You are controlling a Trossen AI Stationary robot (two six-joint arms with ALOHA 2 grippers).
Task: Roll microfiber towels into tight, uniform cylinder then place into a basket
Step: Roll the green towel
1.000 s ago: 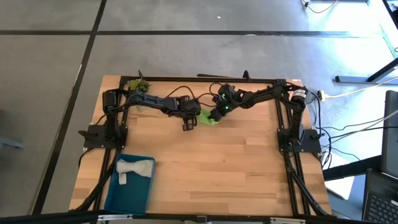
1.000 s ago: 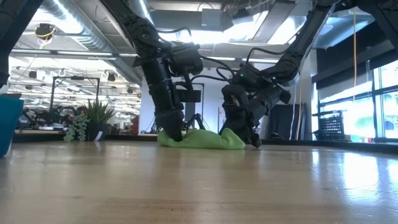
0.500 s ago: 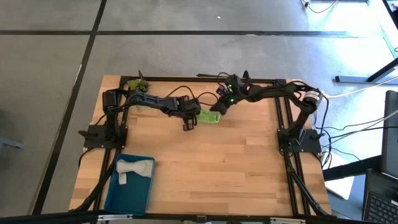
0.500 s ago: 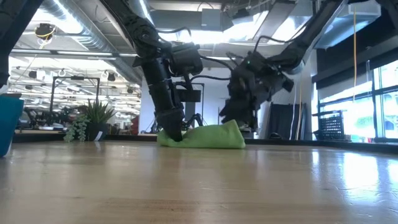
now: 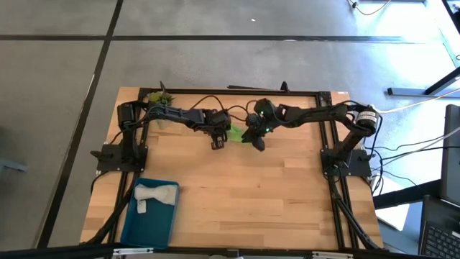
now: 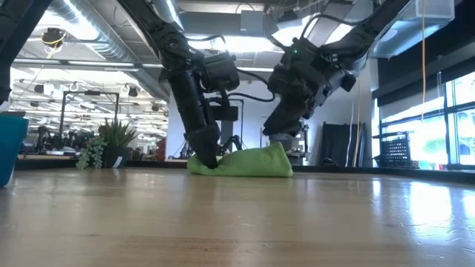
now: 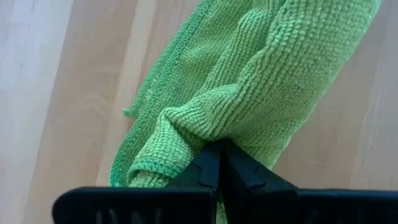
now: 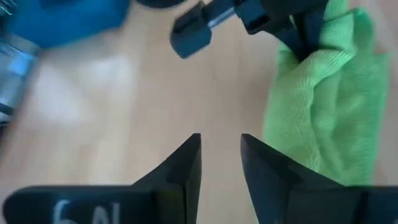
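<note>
Since a second ago our right gripper [image 8: 221,163] has let go and lifted, jaws parted; our left gripper [image 7: 219,163] stays pinched on the green towel [image 5: 238,134] on the table [image 5: 273,194].

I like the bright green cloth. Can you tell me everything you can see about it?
The green towel is a lime microfiber cloth with a bumpy, nubbly weave and a stitched edge. It is bunched into a low, loose lump, not a neat roll, lying on the wooden table near its far edge. The left gripper is shut on a fold at one end, pressed down to the table. The right gripper is open beside it, lifted clear, not touching it.
</note>
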